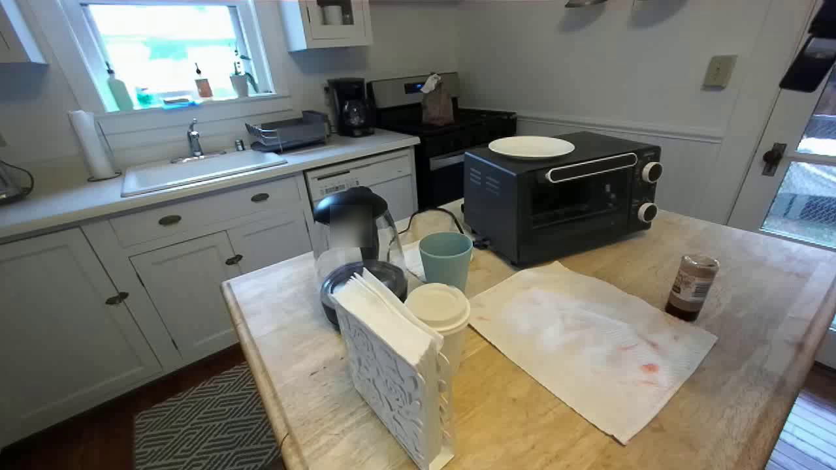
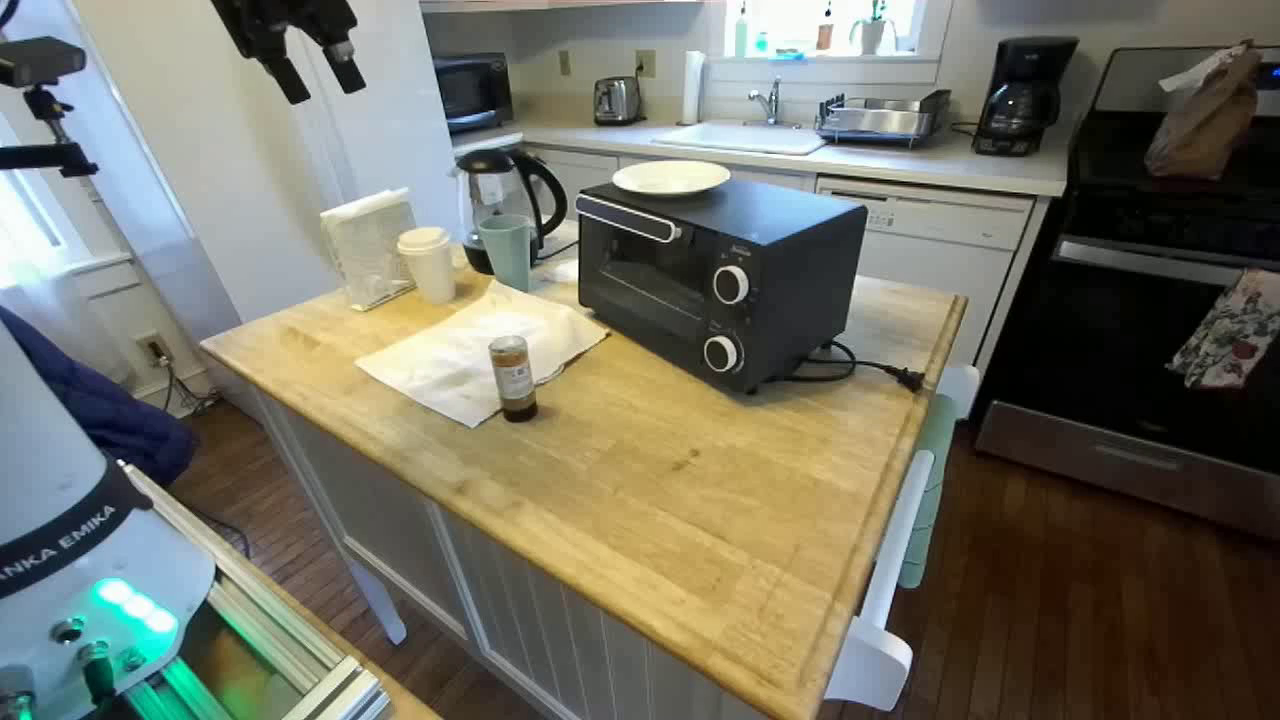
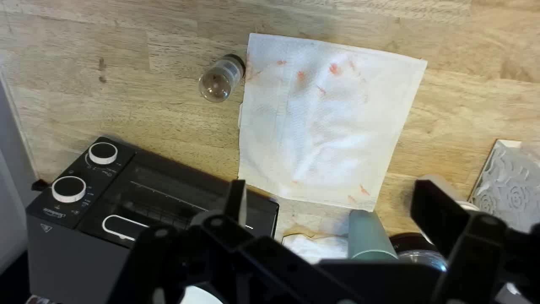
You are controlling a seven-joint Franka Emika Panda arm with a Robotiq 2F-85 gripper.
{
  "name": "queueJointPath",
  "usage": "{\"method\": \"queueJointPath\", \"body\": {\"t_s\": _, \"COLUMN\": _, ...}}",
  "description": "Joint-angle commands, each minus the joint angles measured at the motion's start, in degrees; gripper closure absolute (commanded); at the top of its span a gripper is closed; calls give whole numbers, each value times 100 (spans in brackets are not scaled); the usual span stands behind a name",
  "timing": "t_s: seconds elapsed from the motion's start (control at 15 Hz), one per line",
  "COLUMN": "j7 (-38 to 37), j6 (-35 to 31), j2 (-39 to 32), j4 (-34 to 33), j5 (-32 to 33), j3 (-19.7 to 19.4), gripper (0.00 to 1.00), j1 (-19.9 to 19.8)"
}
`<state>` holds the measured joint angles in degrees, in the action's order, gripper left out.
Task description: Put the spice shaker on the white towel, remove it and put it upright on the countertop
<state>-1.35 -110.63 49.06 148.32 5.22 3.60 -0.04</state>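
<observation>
The spice shaker [image 1: 692, 287] stands upright on the wooden countertop [image 2: 680, 520], close beside the edge of the white towel [image 1: 588, 339]. It also shows in the other views [image 2: 513, 378] [image 3: 222, 78]. I cannot tell if its base touches the towel. The white towel lies spread and wrinkled, with pink stains, in the wrist view [image 3: 325, 126] and in an exterior view [image 2: 450, 350]. My gripper [image 2: 320, 82] is open and empty, high above the countertop. In the wrist view its fingers [image 3: 331, 190] are wide apart, with the shaker at upper left, away from them.
A black toaster oven [image 2: 720, 280] with a white plate [image 2: 670, 178] on top stands beside the towel. A teal mug [image 1: 446, 258], a white paper cup [image 1: 437, 307], a glass kettle [image 1: 359, 241] and a napkin holder [image 1: 392, 378] stand around the towel's far side.
</observation>
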Motion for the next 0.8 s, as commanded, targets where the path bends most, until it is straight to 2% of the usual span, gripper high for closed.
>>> {"method": "queueJointPath", "body": {"t_s": 0.0, "j7": -23, "j6": 11, "j2": -6, "j4": -10, "j5": 23, "j3": -24, "gripper": 0, "j1": 35}}
{"method": "queueJointPath", "body": {"t_s": 0.27, "j7": -23, "j6": 11, "j2": -5, "j4": -10, "j5": 23, "j3": -24, "gripper": 0, "j1": 35}}
{"method": "queueJointPath", "body": {"t_s": 0.4, "j7": -72, "j6": -18, "j2": -621, "j4": -198, "j5": -100, "j3": -293, "gripper": 0, "j1": -132}}
{"method": "queueJointPath", "body": {"t_s": 0.73, "j7": 355, "j6": -209, "j2": -1822, "j4": -379, "j5": -577, "j3": -1024, "gripper": 0, "j1": -102}}
